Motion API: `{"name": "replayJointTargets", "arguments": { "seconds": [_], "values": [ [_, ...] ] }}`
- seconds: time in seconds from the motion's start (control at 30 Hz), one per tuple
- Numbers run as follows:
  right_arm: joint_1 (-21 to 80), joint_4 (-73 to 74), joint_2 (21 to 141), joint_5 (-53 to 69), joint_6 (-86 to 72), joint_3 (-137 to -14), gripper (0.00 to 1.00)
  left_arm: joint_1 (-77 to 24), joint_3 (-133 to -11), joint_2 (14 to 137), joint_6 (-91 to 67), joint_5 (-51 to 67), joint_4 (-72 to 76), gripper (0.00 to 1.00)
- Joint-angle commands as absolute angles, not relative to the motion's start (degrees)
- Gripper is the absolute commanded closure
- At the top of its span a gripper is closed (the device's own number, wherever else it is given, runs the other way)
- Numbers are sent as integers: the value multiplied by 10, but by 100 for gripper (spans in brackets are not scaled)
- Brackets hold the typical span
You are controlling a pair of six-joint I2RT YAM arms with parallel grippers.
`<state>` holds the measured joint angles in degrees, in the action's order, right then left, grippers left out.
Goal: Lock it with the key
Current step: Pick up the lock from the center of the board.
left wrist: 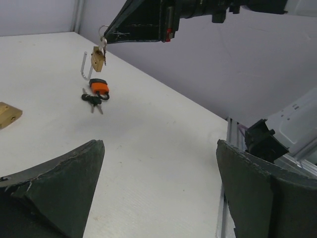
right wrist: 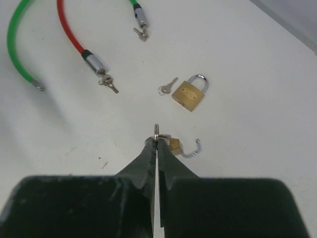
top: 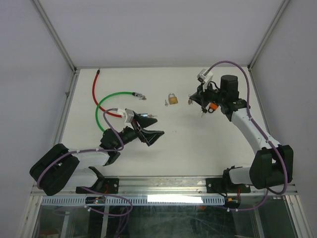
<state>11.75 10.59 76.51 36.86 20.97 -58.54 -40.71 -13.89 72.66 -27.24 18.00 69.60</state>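
The right gripper [right wrist: 156, 146] was clenched tight, its two fingers pressed together on a key ring [right wrist: 156, 131]. From that ring hung a small brass padlock [left wrist: 97, 58] with its shackle swung open. In the left wrist view it dangled well clear of the bench [top: 124, 153]. All this sat toward the far right corner of the bench. Just beside it lay an orange padlock [left wrist: 99, 87] with a bunch of dark keys [left wrist: 93, 102] touching it on the near side.

The left gripper [top: 150, 130] stood released, jaws spread wide and grasping nothing. It hovered left of the bench's middle and pointed across toward the right gripper.

A larger brass padlock [right wrist: 188, 94] lay flat about midway between the left and right edges, closer to the far edge, with its shackle closed. A loose key [right wrist: 168, 88] rested just beside it on the left, not quite touching.

Toward the left edge lay two cable locks — a red cable lock [top: 95, 91] running from near the far left corner down toward the left gripper, and a green cable lock [top: 100, 105] curved in an open loop. The two crossed each other. The red cable's metal end [right wrist: 94, 62] had small keys [right wrist: 108, 83] next to it. One green end [right wrist: 140, 16] also had a key [right wrist: 142, 33] just beside it, and the other tapered to a bare tip [right wrist: 37, 86].
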Motion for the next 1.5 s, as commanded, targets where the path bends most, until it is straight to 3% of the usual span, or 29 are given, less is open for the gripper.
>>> {"name": "replayJointTargets", "arguments": {
  "seconds": [0.0, 0.37, 0.6, 0.73, 1.07, 1.47],
  "values": [
    [121, 92, 730, 472, 224, -587, 100, -403, -133, 726, -279, 243, 776, 1],
    [138, 104, 716, 560, 224, -584, 100, -403, -140, 756, -295, 238, 805, 4],
    [156, 105, 720, 573, 221, -582, 100, -403, -165, 790, -305, 192, 791, 23],
    [163, 104, 725, 573, 219, -583, 100, -405, -184, 809, -325, 154, 775, 28],
    [179, 100, 739, 570, 214, -581, 100, -484, -264, 814, -235, -34, 628, 27],
    [191, 98, 749, 564, 213, -579, 100, -520, -337, 856, -240, -125, 548, 33]
  ]
}}
